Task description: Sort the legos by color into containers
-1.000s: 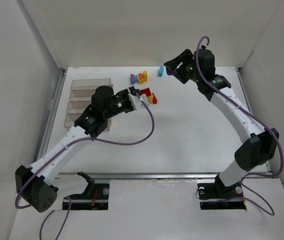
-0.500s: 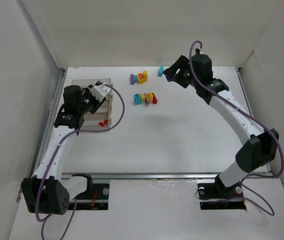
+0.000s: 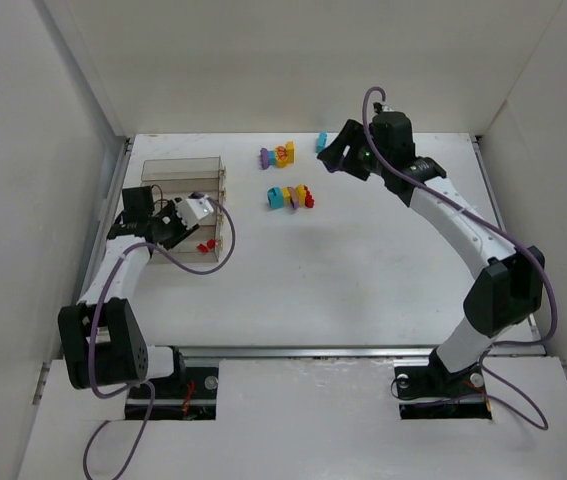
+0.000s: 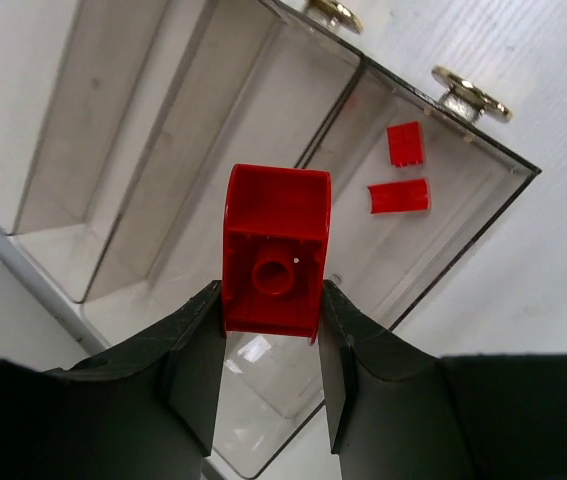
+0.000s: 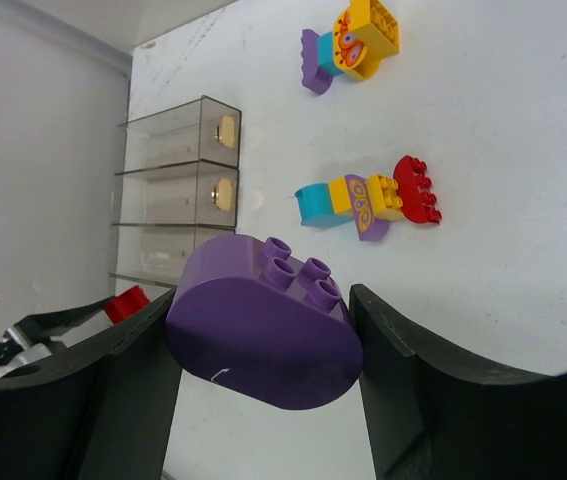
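Since a second ago the left arm has swung from the loose pile mid-bench back to the containers at 9 o'clock. The right arm has edged from 1 o'clock towards 12.

The left fingers are closed part-way on a red brick, pinching its two flat sides, with its hollow underside facing the wrist camera. It hangs above the containers, near the wall between the bin at the block's 6 o'clock end, where two red pieces lie, and its neighbour. I cannot tell which bin it is over. The bins are clear, smoky hard plastic, long, narrow and thin-walled.

The remaining loose legos lie on the white bench towards 12 o'clock: a purple-and-orange clump, a cyan, yellow, purple and red row, and a lone cyan piece.

The right fingers stand wide around a purple brick, rounded with four studs, held above the bench at 12 o'clock.

These bricks look light, rigid and glossy. Flat faces likely give the surer hold, while the purple one's curved sides may twist or slip. A low release should limit bouncing in the hard bins.
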